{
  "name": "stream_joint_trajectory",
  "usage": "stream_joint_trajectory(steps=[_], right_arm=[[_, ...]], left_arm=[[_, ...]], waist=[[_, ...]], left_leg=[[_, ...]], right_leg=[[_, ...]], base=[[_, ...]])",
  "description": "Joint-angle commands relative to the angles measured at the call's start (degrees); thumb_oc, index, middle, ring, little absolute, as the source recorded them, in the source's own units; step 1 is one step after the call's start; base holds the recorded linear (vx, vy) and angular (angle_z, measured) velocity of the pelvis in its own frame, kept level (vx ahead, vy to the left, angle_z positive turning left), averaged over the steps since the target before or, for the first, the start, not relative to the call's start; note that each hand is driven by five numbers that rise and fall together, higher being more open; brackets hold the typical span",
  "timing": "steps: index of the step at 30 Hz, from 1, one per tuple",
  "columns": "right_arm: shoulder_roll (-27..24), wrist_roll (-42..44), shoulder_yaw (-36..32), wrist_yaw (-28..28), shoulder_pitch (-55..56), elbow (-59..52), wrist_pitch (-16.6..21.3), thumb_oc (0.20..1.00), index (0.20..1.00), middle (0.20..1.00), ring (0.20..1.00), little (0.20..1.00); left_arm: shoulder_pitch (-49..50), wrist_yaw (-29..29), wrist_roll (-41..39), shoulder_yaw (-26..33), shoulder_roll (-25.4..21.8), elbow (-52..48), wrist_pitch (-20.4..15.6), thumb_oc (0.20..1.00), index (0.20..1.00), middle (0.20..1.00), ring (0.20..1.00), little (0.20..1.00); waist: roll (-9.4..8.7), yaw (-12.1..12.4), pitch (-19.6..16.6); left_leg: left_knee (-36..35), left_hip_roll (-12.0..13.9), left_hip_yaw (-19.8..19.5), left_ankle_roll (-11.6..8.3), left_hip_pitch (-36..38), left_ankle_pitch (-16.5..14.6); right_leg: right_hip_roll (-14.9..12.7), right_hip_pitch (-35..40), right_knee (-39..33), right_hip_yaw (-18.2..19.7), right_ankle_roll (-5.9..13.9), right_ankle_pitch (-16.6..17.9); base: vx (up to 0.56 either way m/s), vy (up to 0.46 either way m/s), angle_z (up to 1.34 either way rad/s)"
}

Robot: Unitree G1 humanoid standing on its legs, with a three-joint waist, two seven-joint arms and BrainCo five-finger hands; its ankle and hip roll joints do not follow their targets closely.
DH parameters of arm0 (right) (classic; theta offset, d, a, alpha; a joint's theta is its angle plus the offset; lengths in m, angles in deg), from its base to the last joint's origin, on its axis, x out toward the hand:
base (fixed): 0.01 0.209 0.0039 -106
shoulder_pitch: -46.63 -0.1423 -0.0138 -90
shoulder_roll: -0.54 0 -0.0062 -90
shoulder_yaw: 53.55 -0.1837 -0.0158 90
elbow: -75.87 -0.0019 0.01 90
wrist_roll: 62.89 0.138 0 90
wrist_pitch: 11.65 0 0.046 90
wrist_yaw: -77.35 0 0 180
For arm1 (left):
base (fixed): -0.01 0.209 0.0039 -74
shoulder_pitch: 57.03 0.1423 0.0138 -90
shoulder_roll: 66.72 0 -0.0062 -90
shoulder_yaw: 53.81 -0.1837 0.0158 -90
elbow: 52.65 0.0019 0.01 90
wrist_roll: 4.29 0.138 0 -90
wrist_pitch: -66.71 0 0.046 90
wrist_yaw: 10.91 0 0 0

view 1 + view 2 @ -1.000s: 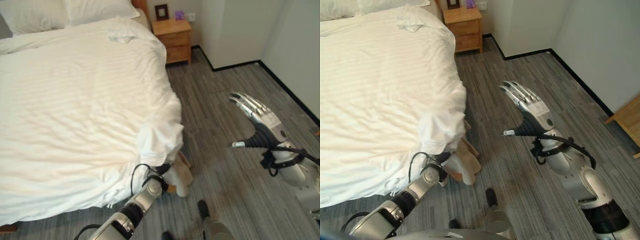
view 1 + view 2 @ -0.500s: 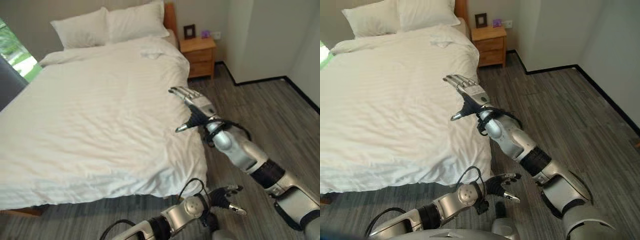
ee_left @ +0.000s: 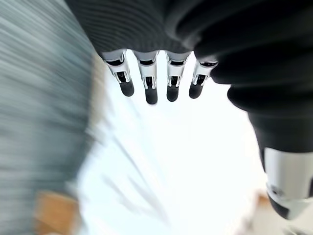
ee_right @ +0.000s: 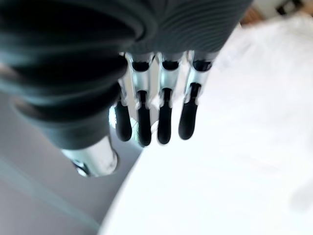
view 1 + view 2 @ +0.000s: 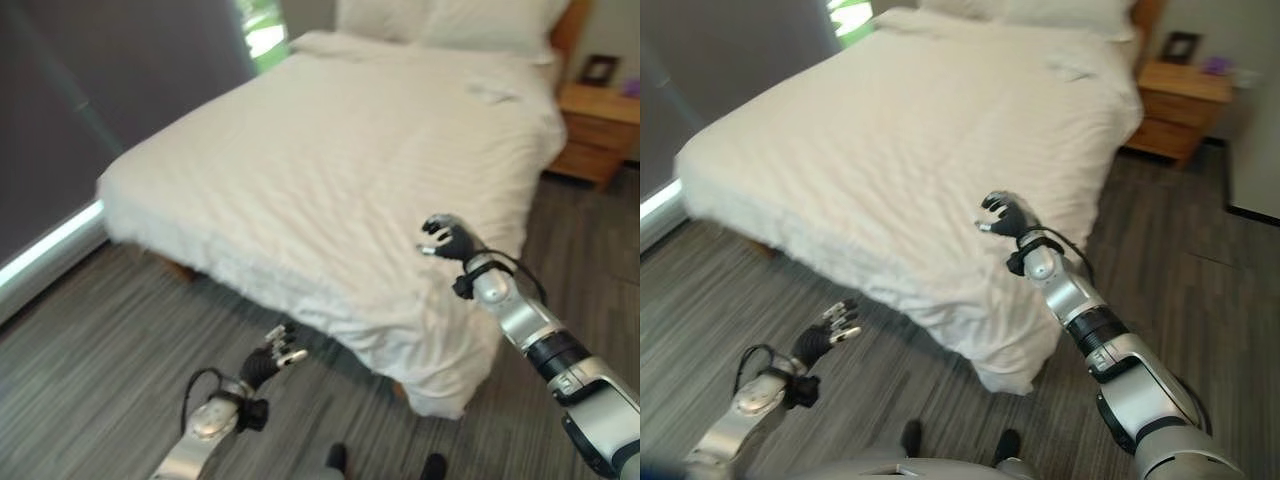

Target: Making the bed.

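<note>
The bed [image 5: 330,170] was big and covered by a white duvet [image 5: 910,150]. The duvet looked soft, with thin stripes and small wrinkles. It hung down over the foot edge and over the near corner of the bed, where it bunched in puffy folds close to the floor. The bed's long side ran from that foot edge up to the head end, where white pillows [image 5: 455,20] lay side by side. A small crumpled white bump [image 5: 490,93] sat on the duvet near the pillows.

Beside the head end of the bed stood a wooden nightstand [image 5: 1175,110] with drawers. A dark picture frame [image 5: 1180,45] and a small purple thing [image 5: 1215,65] stood on top of it. A dark curtain [image 5: 90,90] hung along the far side of the bed, with a bright strip of window [image 5: 262,28] next to it. The floor [image 5: 760,300] was grey with long thin stripes, like planks.

The right robot hand [image 5: 1008,215] was up above the duvet near the bed's corner. Its fingers [image 4: 164,120] were curled, and they held nothing. The left robot hand [image 5: 272,354] was low, over the floor just off the foot edge of the bed. Its fingers [image 3: 149,81] were loose and spread, and it touched nothing. Nothing stood between the robot hands and the duvet.
</note>
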Motion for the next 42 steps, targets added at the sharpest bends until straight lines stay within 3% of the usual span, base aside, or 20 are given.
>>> stream_joint_trajectory(steps=[1, 4, 6, 10, 11, 13, 15, 17, 20, 22, 23, 25, 28, 30, 31, 32, 36, 39, 42], right_arm=[[-0.5, 19.1, -4.4, -0.6, -4.7, 1.1, 6.1, 0.2, 0.2, 0.2, 0.2, 0.2], [1.5, 32.7, -11.1, -1.6, -4.1, 1.4, 9.8, 0.2, 0.2, 0.2, 0.2, 0.2], [6.0, 45.9, -17.0, -3.5, -5.2, 1.1, 14.7, 0.2, 0.2, 0.2, 0.2, 0.2], [9.2, 54.0, -20.5, -5.1, -6.0, 1.9, 18.7, 0.2, 0.2, 0.2, 0.2, 0.2], [11.6, 57.4, -23.0, -5.5, -5.3, 4.1, 19.9, 0.2, 0.2, 0.2, 0.2, 0.2], [12.7, 59.4, -23.6, -6.0, -4.0, 7.6, 19.7, 0.2, 0.2, 0.2, 0.2, 0.2], [12.8, 61.6, -25.1, -7.0, -1.6, 16.7, 16.9, 0.2, 0.2, 0.2, 0.2, 0.2], [12.0, 61.8, -25.8, -7.3, -1.0, 20.3, 15.7, 0.2, 0.2, 0.2, 0.2, 0.2], [10.4, 59.3, -27.6, -7.6, 2.1, 28.3, 12.1, 0.2, 0.2, 0.2, 0.2, 0.2], [9.6, 58.4, -30.0, -7.7, 6.0, 30.3, 10.2, 0.2, 0.2, 0.2, 0.2, 0.2], [9.1, 57.1, -32.0, -8.0, 10.5, 30.9, 9.1, 0.2, 0.2, 0.2, 0.2, 0.2], [9.4, 55.1, -32.7, -8.3, 14.5, 30.3, 8.4, 0.2, 0.2, 0.2, 0.2, 0.2], [8.5, 47.5, -31.8, -7.8, 20.1, 28.0, 7.3, 0.2, 0.2, 0.2, 0.2, 0.2], [7.5, 40.9, -29.7, -7.5, 23.0, 26.2, 6.2, 0.2, 0.2, 0.2, 0.2, 0.2], [6.2, 33.9, -27.5, -7.1, 24.7, 23.9, 5.8, 1.0, 1.0, 1.0, 1.0, 1.0], [5.4, 29.8, -25.9, -6.9, 25.9, 21.9, 5.2, 1.0, 1.0, 1.0, 1.0, 1.0], [1.4, 14.9, -19.4, -6.2, 28.2, 10.1, 3.8, 1.0, 1.0, 1.0, 1.0, 1.0], [-2.0, 6.7, -17.3, -6.1, 30.1, -1.7, 4.1, 1.0, 1.0, 1.0, 1.0, 1.0], [-4.8, -0.9, -15.4, -6.2, 30.7, -10.4, 4.0, 1.0, 1.0, 1.0, 1.0, 1.0]], left_arm=[[-1.8, -0.3, 3.6, 1.4, -3.5, 2.2, -2.1, 1.0, 1.0, 1.0, 1.0, 1.0], [-1.6, 1.3, 3.3, 5.2, -0.7, 8.5, -2.4, 1.0, 1.0, 1.0, 1.0, 1.0], [-3.1, 2.2, -0.3, 6.3, 3.1, 12.6, -3.4, 1.0, 1.0, 1.0, 1.0, 1.0], [-5.3, 2.9, -1.9, 5.7, 5.1, 14.7, -4.5, 1.0, 1.0, 1.0, 1.0, 1.0], [-6.4, 3.3, -2.3, 5.6, 6.9, 15.9, -5.4, 1.0, 1.0, 1.0, 1.0, 1.0], [-7.2, 3.2, -3.3, 5.8, 8.4, 16.4, -5.7, 1.0, 1.0, 1.0, 1.0, 1.0], [-8.1, 2.9, -4.6, 6.0, 10.7, 18.9, -5.6, 1.0, 1.0, 1.0, 1.0, 1.0], [-8.5, 2.8, -4.8, 5.8, 11.3, 20.4, -5.5, 1.0, 1.0, 1.0, 1.0, 1.0], [-11.1, 2.4, -3.2, 4.2, 12.8, 24.1, -4.9, 1.0, 1.0, 1.0, 1.0, 1.0], [-13.1, 2.3, -0.8, 2.7, 13.0, 24.5, -4.6, 1.0, 1.0, 1.0, 1.0, 1.0], [-14.5, 1.9, 1.9, 1.2, 12.8, 23.6, -4.2, 1.0, 1.0, 1.0, 1.0, 1.0], [-15.7, 1.7, 3.6, 0.0, 12.0, 20.6, -3.6, 1.0, 1.0, 1.0, 1.0, 1.0], [-16.3, 2.9, 4.0, 1.5, 11.2, 14.5, -2.8, 1.0, 1.0, 1.0, 1.0, 1.0], [-15.0, 3.5, 3.3, 3.4, 11.2, 11.5, -2.3, 1.0, 1.0, 1.0, 1.0, 1.0], [-14.0, 4.0, 3.3, 4.6, 11.2, 10.0, -2.1, 1.0, 1.0, 1.0, 1.0, 1.0], [-13.2, 4.0, 3.3, 5.2, 11.4, 9.5, -1.9, 1.0, 1.0, 1.0, 1.0, 1.0], [-11.6, 4.1, 5.9, 4.9, 11.7, 9.8, -1.2, 1.0, 1.0, 1.0, 1.0, 1.0], [-10.4, 4.3, 7.7, 4.3, 12.1, 7.5, -1.2, 1.0, 1.0, 1.0, 1.0, 1.0], [-7.9, 3.8, 5.0, 4.9, 13.3, 0.2, -1.8, 1.0, 1.0, 1.0, 1.0, 1.0]], waist=[[-2.55, 2.3, 0.9], [-1.69, 3.7, 2.7], [1.09, 3.9, 5.8], [2.88, 3.7, 7.4], [4.38, 3.2, 8.4], [5.79, 2.3, 9.5], [7.25, 0.9, 10.2], [7.34, 0.7, 10.2], [6.77, -1.4, 10.2], [5.48, -4.0, 10.2], [3.59, -7.0, 9.9], [1.64, -9.5, 9.8], [-0.77, -11.0, 10.3], [-2.36, -10.2, 10.0], [-3.58, -9.1, 9.7], [-4.39, -8.5, 8.6], [-6.69, -6.4, 4.8], [-6.62, -6.6, 2.6], [-5.01, -7.6, 1.9]], left_leg=[[0.0, -2.0, 2.8, -0.85, -3.3, -0.3], [0.0, -2.7, 3.1, -0.81, -5.5, 0.1], [0.0, -2.9, 4.0, -1.09, -9.4, 1.3], [0.0, -2.8, 5.1, -1.43, -12.1, 2.0], [0.0, -2.7, 6.1, -1.73, -14.2, 2.5], [0.0, -2.7, 7.1, -1.79, -15.8, 2.7], [0.0, -3.1, 9.3, -1.58, -16.7, 2.4], [0.0, -3.2, 9.9, -1.41, -16.6, 2.1], [0.0, -3.6, 11.2, -0.73, -15.3, 1.1], [0.0, -3.9, 11.9, -0.02, -14.7, 0.3], [0.0, -4.0, 13.2, 0.52, -13.8, -0.6], [0.0, -3.7, 14.5, 1.07, -12.5, -1.4], [0.0, -1.2, 17.8, 2.26, -9.4, -2.2], [0.0, 0.8, 20.9, 2.0, -7.1, -1.6], [0.0, 1.9, 22.8, 1.62, -6.0, -0.9], [0.0, 2.4, 23.1, 1.16, -5.3, -1.5], [0.0, 4.9, 28.0, 0.23, -3.2, 0.3], [0.1, 7.1, 30.4, -0.92, -1.5, 2.2], [0.5, 10.3, 31.5, -2.57, 0.6, 5.0]], right_leg=[[-4.2, 5.3, 0.8, 3.1, 1.34, -9.5], [-5.1, 3.2, 0.8, 2.5, 1.78, -8.7], [-6.0, -1.7, 0.9, 3.6, 2.03, -7.4], [-6.3, -5.3, 1.0, 5.0, 2.08, -6.4], [-6.6, -7.9, 1.0, 6.0, 2.17, -6.0], [-6.9, -10.6, 1.0, 7.4, 2.47, -5.3], [-7.6, -13.4, 0.9, 9.6, 3.21, -4.2], [-7.7, -13.9, 0.8, 10.5, 3.51, -3.9], [-8.2, -14.6, 0.8, 12.6, 4.07, -3.7], [-8.2, -15.1, 0.8, 14.0, 4.4, -3.2], [-8.0, -15.6, 0.8, 15.3, 4.72, -2.6], [-7.6, -15.3, 0.8, 15.8, 4.8, -2.2], [-6.7, -14.2, 6.6, 14.3, 4.22, -4.7], [-6.9, -11.5, 10.0, 11.2, 3.49, -6.7], [-7.4, -9.1, 10.7, 8.8, 3.32, -7.2], [-7.7, -7.4, 10.9, 7.7, 3.61, -8.2], [-8.6, -1.9, 7.1, 3.5, 4.57, -5.7], [-6.8, 0.6, 2.9, 4.3, 4.47, -6.3], [-3.8, 1.9, 1.2, 6.7, 3.06, -8.5]], base=[[0.06, 0.033, 0.71], [-0.06, 0.045, 0.25], [-0.2, 0.095, 0.1], [-0.1, 0.04, 0.02], [-0.11, 0.065, -0.08], [-0.14, 0.107, -0.29], [-0.1, 0.158, -0.4], [-0.02, 0.117, -0.31], [0.02, 0.135, -0.33], [0.0, 0.147, -0.39], [0.03, 0.15, -0.51], [0.04, 0.079, -0.37], [-0.08, 0.022, -0.58], [-0.11, -0.108, -1.07], [-0.03, -0.169, -1.23], [-0.02, -0.202, -1.17], [-0.05, -0.231, -1.29], [-0.08, -0.298, -0.8], [-0.06, -0.308, -0.36]])
